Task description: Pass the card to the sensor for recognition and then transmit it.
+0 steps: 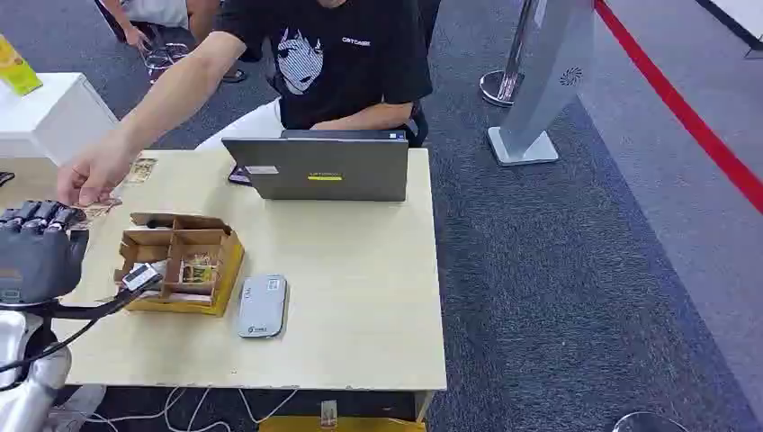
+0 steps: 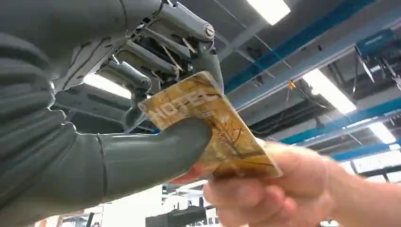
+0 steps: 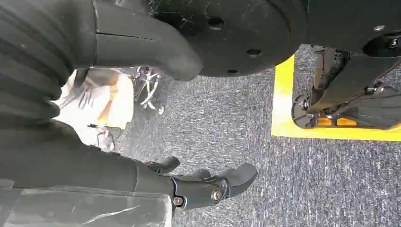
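Table: pale wooden tabletop (image 1: 360, 270) carries the task's fixtures within reach of both parties.
Sensor: flat grey rounded reader (image 1: 262, 306) lies just beside the brown cardboard compartment box (image 1: 180, 261).
Left hand: grey many-fingered left hand (image 2: 142, 109) pinches the card between thumb and fingers, raised for handover.
Person's hand: person's hand (image 2: 265, 189) grips the card's other end.
Card: golden "HOTEL" plastic card (image 2: 213, 127), long axis running hand to hand, pointing toward the person.
Right hand: hanging right hand (image 3: 208, 184), fingers loosely curled, holds nothing.

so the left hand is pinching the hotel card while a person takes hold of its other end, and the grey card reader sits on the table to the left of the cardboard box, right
Not quite. In the head view the grey card reader lies on the table to the right of the cardboard box, not the left. The rest holds: in the left wrist view the left hand pinches the hotel card while a person's hand grips its other end.
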You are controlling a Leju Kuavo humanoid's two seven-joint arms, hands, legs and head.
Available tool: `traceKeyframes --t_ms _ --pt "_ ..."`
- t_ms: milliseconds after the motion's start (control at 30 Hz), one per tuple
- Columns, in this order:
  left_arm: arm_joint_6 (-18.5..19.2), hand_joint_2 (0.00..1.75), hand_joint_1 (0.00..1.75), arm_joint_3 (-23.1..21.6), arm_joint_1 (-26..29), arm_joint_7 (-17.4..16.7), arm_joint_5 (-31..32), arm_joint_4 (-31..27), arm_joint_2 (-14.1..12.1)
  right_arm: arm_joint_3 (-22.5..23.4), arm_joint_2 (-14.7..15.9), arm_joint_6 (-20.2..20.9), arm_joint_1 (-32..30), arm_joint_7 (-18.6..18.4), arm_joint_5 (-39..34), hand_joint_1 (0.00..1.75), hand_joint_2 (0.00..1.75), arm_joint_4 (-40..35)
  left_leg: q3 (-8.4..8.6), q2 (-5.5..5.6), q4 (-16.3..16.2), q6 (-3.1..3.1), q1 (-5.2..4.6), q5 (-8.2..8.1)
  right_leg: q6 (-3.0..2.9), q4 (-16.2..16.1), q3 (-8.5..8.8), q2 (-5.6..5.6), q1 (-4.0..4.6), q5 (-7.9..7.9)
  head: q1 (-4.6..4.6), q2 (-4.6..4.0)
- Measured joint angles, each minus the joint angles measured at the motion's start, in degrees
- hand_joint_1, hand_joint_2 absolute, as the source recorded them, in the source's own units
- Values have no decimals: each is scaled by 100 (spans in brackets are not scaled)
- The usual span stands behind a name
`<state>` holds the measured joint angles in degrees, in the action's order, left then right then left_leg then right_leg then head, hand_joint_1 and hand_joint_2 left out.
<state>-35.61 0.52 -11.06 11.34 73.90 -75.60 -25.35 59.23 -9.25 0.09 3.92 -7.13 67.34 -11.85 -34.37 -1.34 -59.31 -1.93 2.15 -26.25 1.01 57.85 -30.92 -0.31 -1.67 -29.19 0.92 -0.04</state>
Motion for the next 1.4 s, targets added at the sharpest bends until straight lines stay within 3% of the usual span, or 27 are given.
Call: traceKeyframes --t_ms 133,200,233,333,467,667,1067,1300,1400 --pt "-85 175 175 0 32 39 42 -44 125 -17 0 -9 -1 0 9 0 175 0 0 0 0 0 0 0 0 0 -1 0 0 0 0 0" --pt "-105 175 175 -214 165 337 370 -138 591 -20 0 -11 5 -9 44 0 175 2 0 0 -1 1 -3 -1 0 -1 -2 1 -4 0 0 0" --pt "-96 175 175 -341 195 293 470 -131 737 -17 0 -20 4 -11 57 0 175 2 -1 0 -2 3 -6 -2 1 -3 -3 0 -5 0 2 0" --pt "90 175 175 -805 192 205 566 -15 957 -17 0 -101 23 -63 33 0 175 2 -2 3 -4 3 -7 -2 3 -3 0 -5 -7 1 2 0" --pt "107 175 175 -1130 175 140 588 131 1097 -17 0 -122 31 -96 7 0 175 9 -1 -2 -4 3 -6 -2 7 -3 -5 0 -6 4 0 0" --pt "1223 175 175 -1603 12 46 439 619 1154 -17 0 -90 38 -44 55 0 175 11 -2 0 -4 4 -5 -2 7 -2 -6 0 -6 4 2 0" --pt "2311 175 175 -2531 -1124 -35 323 2462 1650 50 -114 -334 213 -33 -72 0 175 22 -11 1 -10 17 -6 7 20 -2 -4 -2 -6 14 0 0" --pt "2431 175 175 -2809 -1499 -33 234 3111 1812 149 -146 -345 370 -81 -182 0 175 44 -13 1 -11 19 -6 9 20 -1 -8 1 -6 17 0 0" --pt "2181 175 175 -2916 -1636 7 188 3303 1906 236 -184 -356 484 -172 -269 0 175 59 -12 0 -11 19 -7 9 20 -1 -8 2 -6 17 2 0"
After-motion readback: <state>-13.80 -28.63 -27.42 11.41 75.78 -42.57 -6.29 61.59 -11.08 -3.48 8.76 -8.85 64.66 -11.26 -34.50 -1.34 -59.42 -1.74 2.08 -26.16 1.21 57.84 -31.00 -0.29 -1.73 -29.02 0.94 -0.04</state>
